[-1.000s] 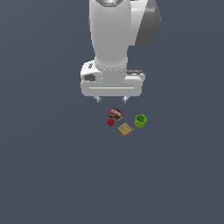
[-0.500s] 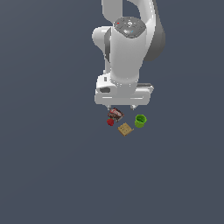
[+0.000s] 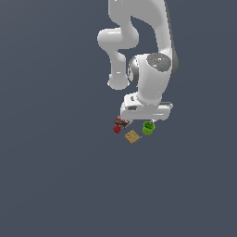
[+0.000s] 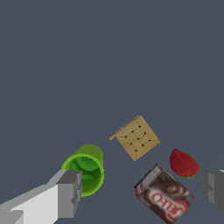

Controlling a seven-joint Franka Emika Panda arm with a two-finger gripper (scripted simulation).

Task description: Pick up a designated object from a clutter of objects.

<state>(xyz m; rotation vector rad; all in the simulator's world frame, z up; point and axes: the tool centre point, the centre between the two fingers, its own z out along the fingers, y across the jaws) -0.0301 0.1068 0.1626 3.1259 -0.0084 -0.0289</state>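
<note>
- Cup (image 4: 85, 169): green, upright, mouth up, on the desk (image 3: 55, 176) at the end of the clutter on the exterior view's right, just under the arm's hand.
- Pincer (image 4: 141, 190): released, jaws spread wide, nothing held. One finger (image 4: 69, 192) overlaps the cup's rim in the wrist view; the other finger (image 4: 213, 187) is far off, past the strawberry.
- So the spread is centred over the packet, not the cup. I'd shift sideways until the cup sits midway between the fingers before descending.
- Tile (image 4: 135, 137): tan square, near the cup but apart. Enough gap for a finger to drop between them, I think, if placed close to the cup wall.
- Packet (image 4: 165, 196) and strawberry (image 4: 183, 163): further out. As aligned now, closing would likely catch the packet.
- Cup is tapered and probably light: grip across the full width well below the rim, close gently, lift straight up.
- Height above the desk can't be judged from either view.
</note>
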